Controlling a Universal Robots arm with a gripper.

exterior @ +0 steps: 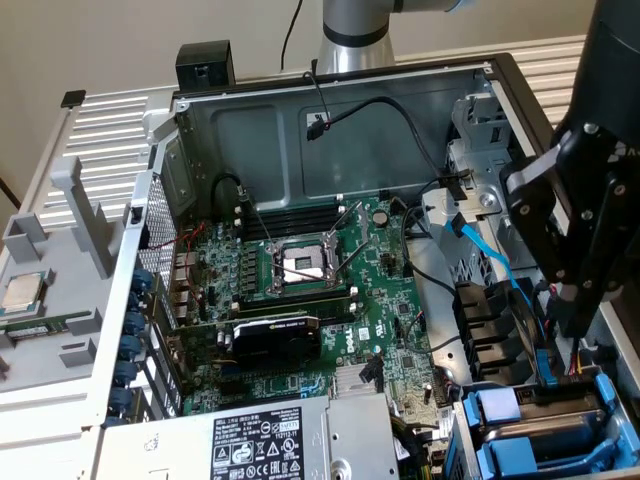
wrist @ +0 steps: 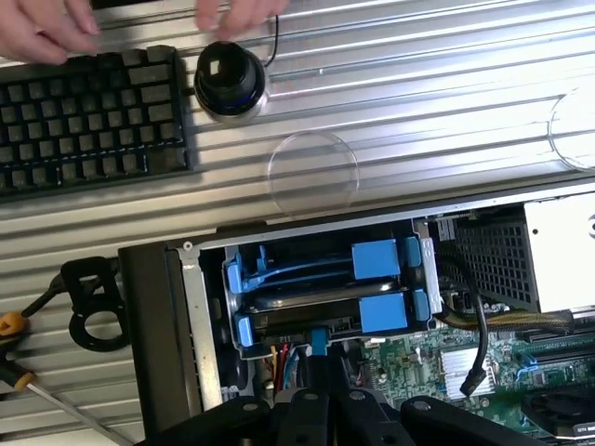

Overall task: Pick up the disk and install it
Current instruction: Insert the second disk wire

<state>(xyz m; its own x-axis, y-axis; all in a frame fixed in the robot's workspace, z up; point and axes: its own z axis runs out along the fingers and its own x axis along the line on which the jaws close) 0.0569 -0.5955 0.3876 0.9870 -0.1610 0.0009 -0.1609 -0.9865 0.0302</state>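
The disk lies in its bright blue carrier inside the drive bay at the corner of the open computer case. A second blue carrier sits in the slot beside it. In the exterior view the same blue carriers show at the lower right of the case. My black gripper hangs above the case next to the bay, its fingers together with nothing between them. In the exterior view the gripper stands above the bay on the right side, apart from the carriers.
The motherboard carries an open processor socket and a graphics card. A grey power supply and a blue cable are close by. A processor chip rests on a grey tray. A person's hands are at a keyboard.
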